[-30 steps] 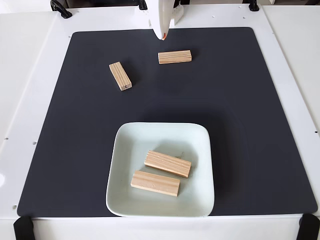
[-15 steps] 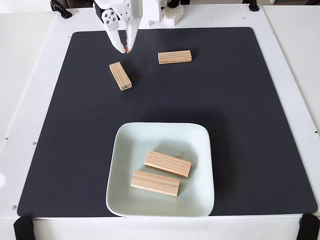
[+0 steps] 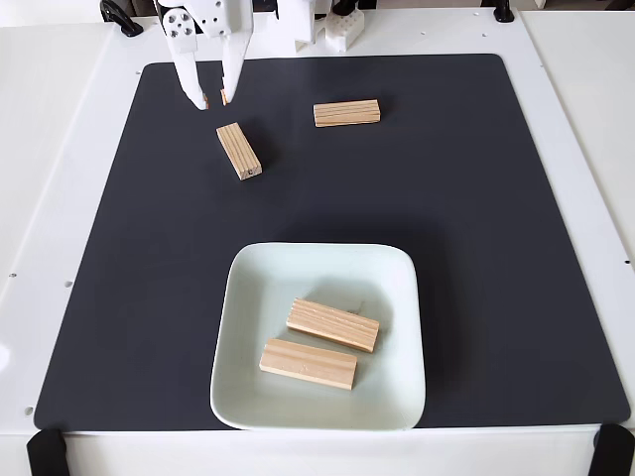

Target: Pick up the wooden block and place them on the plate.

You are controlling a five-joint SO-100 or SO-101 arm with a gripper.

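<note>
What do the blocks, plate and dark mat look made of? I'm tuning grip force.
The blocks, such as the left block on the mat, look like unfinished pale wood with striped grain. The plate seems glazed ceramic, perhaps melamine: smooth, pale mint, soft sheen. The mat looks matte black, maybe rubber or foam.

In the fixed view the white arm [image 3: 288, 20] reaches in from the top edge, left of the middle. Its pincer [image 3: 212, 99] points downward into the picture, with two slim white fingers [image 3: 187, 79] set apart and a clear gap between their tips. Nothing sits between them. A round joint with small holes shows at the base of the finger on the picture's left.
</note>
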